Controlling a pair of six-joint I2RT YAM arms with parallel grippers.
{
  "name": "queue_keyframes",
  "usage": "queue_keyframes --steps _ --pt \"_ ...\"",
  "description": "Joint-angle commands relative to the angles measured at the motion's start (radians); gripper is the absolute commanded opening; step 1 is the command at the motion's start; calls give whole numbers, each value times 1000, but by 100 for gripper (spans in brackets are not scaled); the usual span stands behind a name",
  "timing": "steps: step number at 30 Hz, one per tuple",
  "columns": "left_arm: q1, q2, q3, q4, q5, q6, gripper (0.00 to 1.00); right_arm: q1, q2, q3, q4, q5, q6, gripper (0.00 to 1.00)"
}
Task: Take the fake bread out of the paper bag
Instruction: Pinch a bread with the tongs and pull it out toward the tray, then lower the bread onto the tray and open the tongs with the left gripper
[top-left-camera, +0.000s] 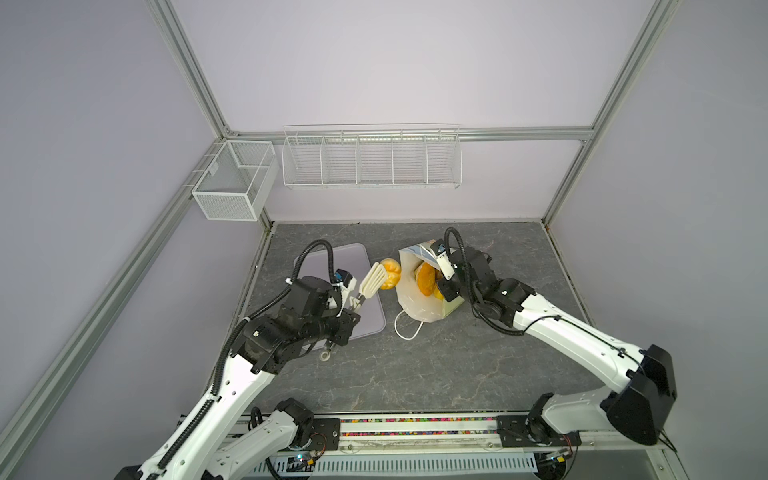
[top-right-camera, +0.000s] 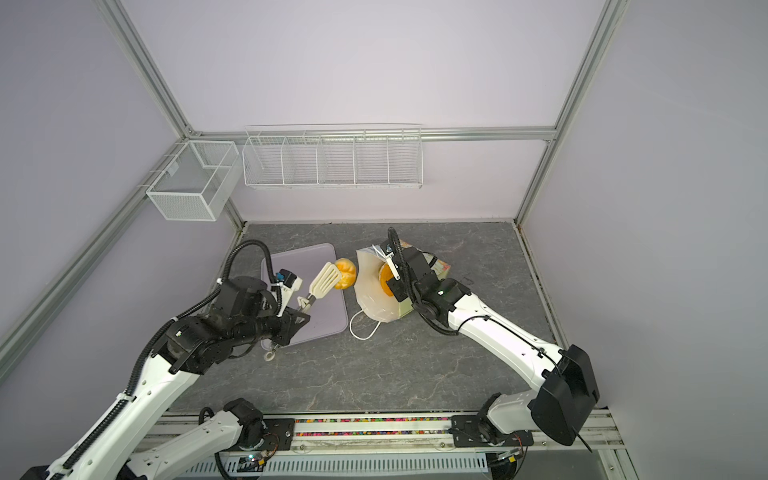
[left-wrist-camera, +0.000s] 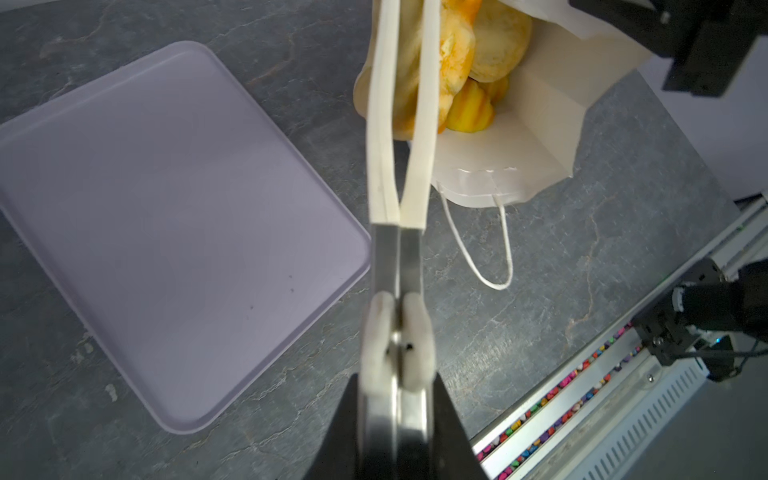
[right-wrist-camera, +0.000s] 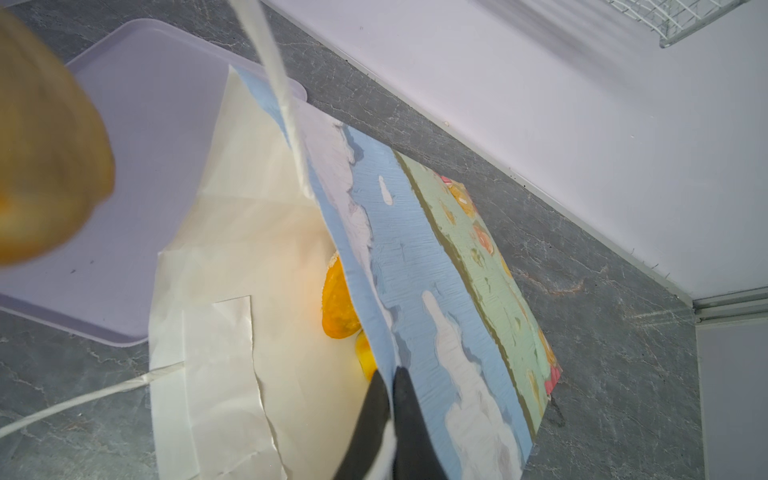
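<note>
One paper bag lies on its side on the counter. Its long axis runs across the frame, with the mouth facing left toward the one lilac tray. The right gripper has its jaws pinched tight on the bag's upper edge. The left gripper has its jaws closed on one pair of tongs. The tongs clasp one ridged bun just outside the mouth, mid-frame. At least three more pieces of fake bread sit inside the bag.
</note>
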Motion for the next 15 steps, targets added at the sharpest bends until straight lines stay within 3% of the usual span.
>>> queue_keyframes --steps 1,8,12,15 --pt "114 5 46 3 145 -57 4 -6 11 20 7 26 7 7" --pt "411 208 4 173 360 -177 5 -6 -13 4 13 -9 -18 7" --pt "434 372 42 249 300 -159 7 -6 -30 -13 22 -21 -20 7" --pt "443 512 107 268 317 -162 7 -7 -37 -18 20 -27 -18 7"
